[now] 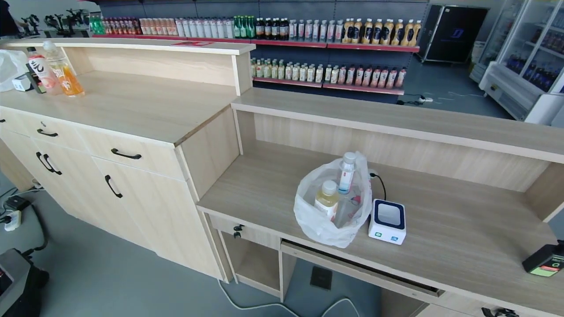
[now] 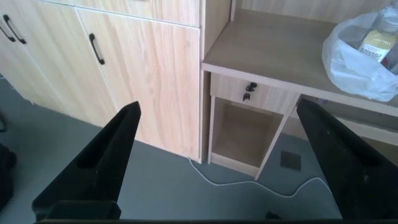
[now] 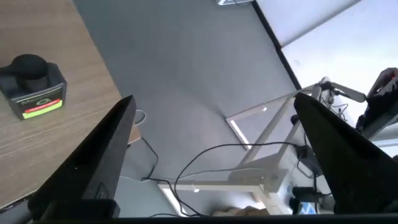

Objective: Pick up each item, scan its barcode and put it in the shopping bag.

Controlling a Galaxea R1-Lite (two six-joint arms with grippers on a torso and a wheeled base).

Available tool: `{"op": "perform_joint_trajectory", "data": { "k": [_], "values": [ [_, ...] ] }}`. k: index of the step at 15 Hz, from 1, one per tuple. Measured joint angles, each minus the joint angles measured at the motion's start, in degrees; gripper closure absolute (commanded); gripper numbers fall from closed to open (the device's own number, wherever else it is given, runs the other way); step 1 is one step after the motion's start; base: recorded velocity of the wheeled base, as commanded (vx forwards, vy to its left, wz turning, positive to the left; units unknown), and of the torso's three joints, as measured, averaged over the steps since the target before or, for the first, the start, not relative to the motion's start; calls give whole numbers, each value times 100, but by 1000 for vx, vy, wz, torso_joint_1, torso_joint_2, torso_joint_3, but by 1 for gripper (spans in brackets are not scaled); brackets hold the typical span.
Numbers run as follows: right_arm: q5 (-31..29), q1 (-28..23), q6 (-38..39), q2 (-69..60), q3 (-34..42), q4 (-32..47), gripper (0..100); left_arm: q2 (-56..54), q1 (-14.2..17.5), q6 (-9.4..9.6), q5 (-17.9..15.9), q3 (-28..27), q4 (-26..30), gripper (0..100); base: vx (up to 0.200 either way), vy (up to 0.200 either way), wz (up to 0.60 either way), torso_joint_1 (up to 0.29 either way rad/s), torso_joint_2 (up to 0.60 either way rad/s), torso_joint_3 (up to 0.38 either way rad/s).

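Note:
A translucent white shopping bag [image 1: 328, 220] stands open on the lower desk, and its edge also appears as the bag [image 2: 357, 56] in the left wrist view. Inside it stand a yellow drink bottle [image 1: 327, 200] and a clear bottle with a white cap [image 1: 346, 173]. A white barcode scanner [image 1: 387, 221] sits right beside the bag. Two more bottles, one pink-labelled [image 1: 40, 70] and one orange [image 1: 65, 72], stand on the higher counter at far left. My left gripper [image 2: 219, 109] hangs open over the floor in front of the cabinet. My right gripper [image 3: 214, 102] is open over the floor, past the desk's end.
A black device with a green and red label [image 1: 544, 259] lies near the desk's right end, seen too as the device [image 3: 32, 84]. A white bag [image 1: 9, 66] and small box [image 1: 21, 82] sit by the counter bottles. Cables run across the floor [image 3: 205, 162]. Shelves of drinks [image 1: 308, 31] line the back.

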Motion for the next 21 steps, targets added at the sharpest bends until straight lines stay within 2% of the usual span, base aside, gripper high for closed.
{"op": "perform_joint_trajectory", "data": {
  "k": [1, 3, 5, 14, 21],
  "values": [
    [152, -17, -438, 279, -48, -200, 0, 0, 0, 0, 0, 0, 0, 0, 0, 0, 0, 0, 0, 0],
    [1014, -2, -1513, 784, -277, -361, 0, 0, -2, 0, 0, 0, 0, 0, 0, 0, 0, 0, 0, 0],
    [1395, -20, -1960, 1084, -386, -372, 0, 0, 0, 0, 0, 0, 0, 0, 0, 0, 0, 0, 0, 0],
    [1410, -17, -2409, 1545, -9, -389, 0, 0, 5, 0, 0, 0, 0, 0, 0, 0, 0, 0, 0, 0],
    [1696, -17, -1626, 1831, -240, -299, 0, 0, 5, 0, 0, 0, 0, 0, 0, 0, 0, 0, 0, 0]
  ]
}}
